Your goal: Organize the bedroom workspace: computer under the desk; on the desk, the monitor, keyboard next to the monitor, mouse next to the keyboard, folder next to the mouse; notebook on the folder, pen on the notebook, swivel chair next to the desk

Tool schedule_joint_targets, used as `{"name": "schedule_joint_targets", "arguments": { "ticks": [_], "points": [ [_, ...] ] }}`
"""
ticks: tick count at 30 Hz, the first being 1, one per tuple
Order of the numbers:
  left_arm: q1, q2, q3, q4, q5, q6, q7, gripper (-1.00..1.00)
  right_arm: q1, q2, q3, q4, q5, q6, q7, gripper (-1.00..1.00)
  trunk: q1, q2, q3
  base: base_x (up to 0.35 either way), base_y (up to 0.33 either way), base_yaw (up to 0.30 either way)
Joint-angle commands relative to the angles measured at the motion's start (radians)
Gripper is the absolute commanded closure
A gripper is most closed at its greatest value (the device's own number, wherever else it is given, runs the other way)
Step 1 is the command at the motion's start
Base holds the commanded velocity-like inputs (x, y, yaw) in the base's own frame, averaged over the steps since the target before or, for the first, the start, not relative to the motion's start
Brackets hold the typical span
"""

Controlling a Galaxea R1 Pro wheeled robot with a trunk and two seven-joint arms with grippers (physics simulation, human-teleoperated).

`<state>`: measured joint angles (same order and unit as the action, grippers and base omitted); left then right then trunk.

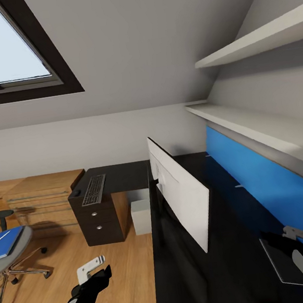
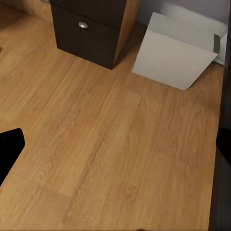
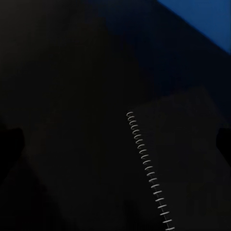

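The thin spiral-bound notebook [image 1: 283,262], dark in the shade, lies flat on the glossy black L-shaped desk [image 1: 208,269] at its near right end, directly beneath the right gripper [image 1: 297,233], whose finger spread I cannot tell. Left of it the wide monitor [image 1: 181,195] shows its pale back. The slim dark-keyed keyboard [image 1: 94,189] rests far off above the dark brown drawer unit [image 1: 100,222], the pale boxy computer tower [image 1: 142,216] beside that under the desk. At far left the bright blue folder [image 1: 6,242] lies on the grey swivel chair [image 1: 14,254]. The left gripper [image 1: 91,269] hangs over the wooden floor [image 1: 117,282], its opening unclear.
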<state>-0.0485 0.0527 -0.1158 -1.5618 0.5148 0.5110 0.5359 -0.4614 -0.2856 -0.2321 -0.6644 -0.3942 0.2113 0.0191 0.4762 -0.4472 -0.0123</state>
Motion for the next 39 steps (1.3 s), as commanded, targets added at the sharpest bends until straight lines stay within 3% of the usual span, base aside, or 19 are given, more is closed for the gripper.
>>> {"name": "schedule_joint_targets", "arguments": {
  "ticks": [1,18,23,28,39],
  "points": [
    [-0.001,0.001,-0.002,-0.001,0.009,0.001,0.010,-1.00,0.000,0.000,-0.003,-0.003,-0.006,0.006,0.002,-1.00,0.004,-0.009,-0.005,0.000,0.000,0.000],
    [-0.001,0.001,-0.001,0.004,0.008,0.000,0.010,-1.00,0.000,0.002,-0.003,-0.005,-0.005,0.017,-0.016,-1.00,0.070,-0.128,-0.058,0.000,0.000,0.000],
    [-0.001,0.001,-0.001,0.005,0.009,0.000,0.010,-1.00,-0.003,-0.003,-0.003,-0.004,-0.002,0.016,-0.121,-1.00,0.089,-0.163,-0.074,0.000,0.000,0.000],
    [-0.001,0.002,-0.001,0.004,0.008,0.000,0.010,-1.00,-0.013,-0.025,-0.003,0.001,0.000,0.014,-0.229,-1.00,0.108,-0.198,-0.089,0.000,0.000,0.000],
    [-0.001,0.002,-0.001,0.005,0.009,0.000,0.010,-1.00,-0.028,-0.034,-0.003,0.013,0.003,0.017,-0.257,-1.00,0.150,-0.275,-0.124,0.000,0.000,0.000]
  ]
}}
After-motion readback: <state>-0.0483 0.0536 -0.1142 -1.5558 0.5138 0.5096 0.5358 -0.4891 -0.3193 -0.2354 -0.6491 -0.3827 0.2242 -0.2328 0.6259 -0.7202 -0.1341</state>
